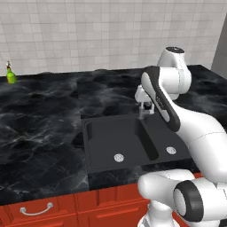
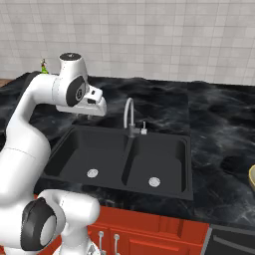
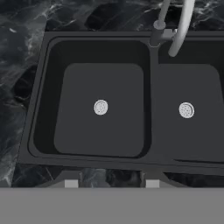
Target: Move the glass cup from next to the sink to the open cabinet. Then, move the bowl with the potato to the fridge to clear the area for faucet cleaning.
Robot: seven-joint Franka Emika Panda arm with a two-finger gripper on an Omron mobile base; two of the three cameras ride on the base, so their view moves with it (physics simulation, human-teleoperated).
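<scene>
In the left base view the white arm fills the lower right of the frame, its forearm crossing above the sink. Red drawers run along the bottom left, and a small green bottle stands at the upper left on the dark marble counter. The faucet is half hidden behind the arm.

In the right base view the arm rises from the lower left and the gripper hangs at centre left over the left basin. The silver gooseneck stands clear at centre frame, and a sliver of the olive-yellow bowl peeks in at the right edge, well apart from the hand.

The hand view looks straight down into both basins. The fingertips sit at the bottom with bare counter between them, so the jaws stand partly apart and grip nothing.

I cannot place the glass cup (its see-through wall may simply vanish against the marble). The risk, in my judgement, is a sideways swing towards the bowl clipping the tall spout, or the cup being knocked unnoticed.
</scene>
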